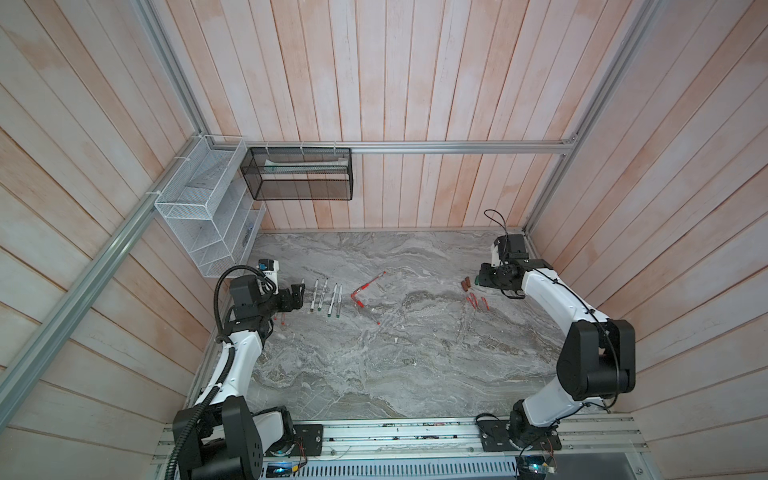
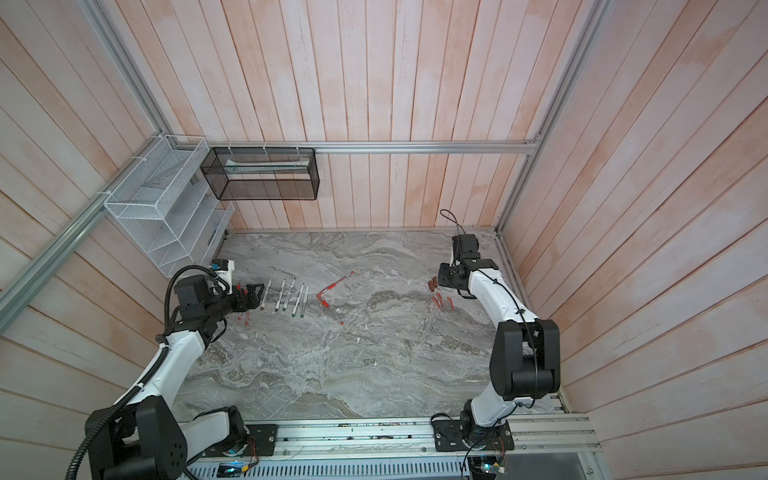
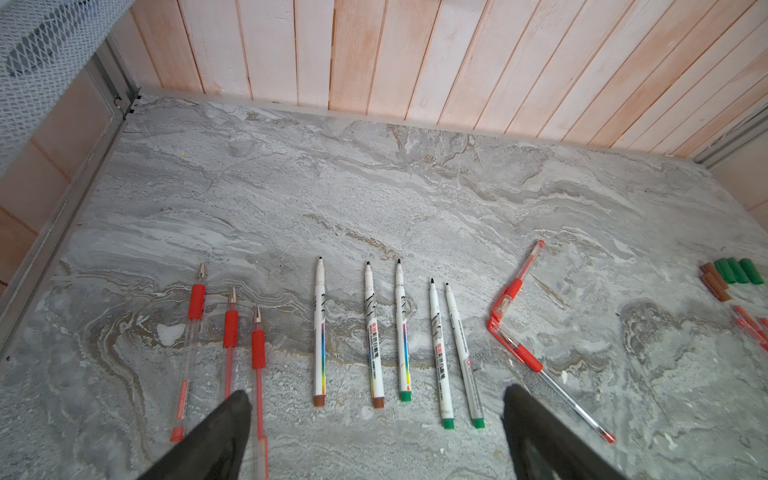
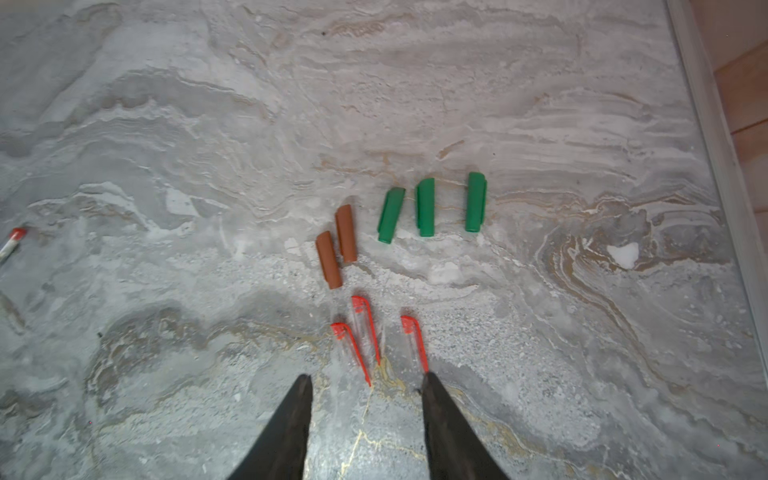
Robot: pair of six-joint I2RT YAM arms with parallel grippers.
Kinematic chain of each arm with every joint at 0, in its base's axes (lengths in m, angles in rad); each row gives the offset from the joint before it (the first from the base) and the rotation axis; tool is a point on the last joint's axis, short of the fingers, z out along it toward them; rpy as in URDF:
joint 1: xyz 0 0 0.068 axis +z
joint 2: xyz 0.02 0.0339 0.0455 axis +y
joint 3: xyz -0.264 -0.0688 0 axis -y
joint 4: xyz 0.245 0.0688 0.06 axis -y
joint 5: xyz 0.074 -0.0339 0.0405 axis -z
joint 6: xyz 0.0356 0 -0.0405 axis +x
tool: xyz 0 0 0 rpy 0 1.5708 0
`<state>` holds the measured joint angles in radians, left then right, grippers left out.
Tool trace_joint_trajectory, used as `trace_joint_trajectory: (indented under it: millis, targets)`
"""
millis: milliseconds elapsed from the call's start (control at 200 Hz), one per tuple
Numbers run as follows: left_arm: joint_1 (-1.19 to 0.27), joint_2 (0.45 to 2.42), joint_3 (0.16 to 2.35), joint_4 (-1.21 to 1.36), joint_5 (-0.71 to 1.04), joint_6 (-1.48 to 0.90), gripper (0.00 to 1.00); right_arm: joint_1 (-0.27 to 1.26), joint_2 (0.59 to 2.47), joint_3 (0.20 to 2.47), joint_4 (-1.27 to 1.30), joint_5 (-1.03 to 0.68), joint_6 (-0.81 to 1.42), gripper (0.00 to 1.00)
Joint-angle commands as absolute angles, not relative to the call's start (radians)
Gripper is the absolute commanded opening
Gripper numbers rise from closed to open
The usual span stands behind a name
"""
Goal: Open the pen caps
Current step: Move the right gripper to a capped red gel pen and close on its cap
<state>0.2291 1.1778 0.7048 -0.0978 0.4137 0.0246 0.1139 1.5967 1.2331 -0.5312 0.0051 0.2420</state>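
Note:
Three green pen caps (image 4: 425, 207), two brown ones (image 4: 345, 232) and three thin red clip caps (image 4: 365, 328) lie loose on the marble table (image 4: 540, 104). My right gripper (image 4: 368, 382) hovers just short of the red caps, open and holding nothing. My left gripper (image 3: 376, 399) stands open short of the coloured butt ends of several uncapped white markers (image 3: 401, 328). Three uncapped red pens (image 3: 230, 328) lie beside one of its fingers (image 3: 224, 432). Two red pens (image 3: 525, 357) form an L, their caps (image 3: 500, 309) on and meeting at the corner.
A white wire basket (image 1: 199, 208) and a black mesh basket (image 1: 299, 174) hang on the back left walls. Wooden walls close in the table on three sides. The arm bases sit on a metal rail (image 1: 395, 434) along the front edge.

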Motion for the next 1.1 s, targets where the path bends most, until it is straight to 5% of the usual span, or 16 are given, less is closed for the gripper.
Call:
trace_joint_trajectory:
  millis: [0, 325, 1095]
  targets:
    - [0.235, 1.17, 0.706, -0.098, 0.414, 0.02, 0.96, 0.159, 1.562, 1.238, -0.529, -0.023, 0.285, 0.47]
    - [0.233, 1.175, 0.702, -0.091, 0.425, 0.008, 0.96, 0.343, 1.563, 1.263, -0.47, -0.042, 0.335, 0.62]
    - [0.234, 1.197, 0.719, -0.104, 0.429, -0.001, 0.96, 0.61, 1.834, 1.47, -0.449, -0.099, 0.398, 0.52]
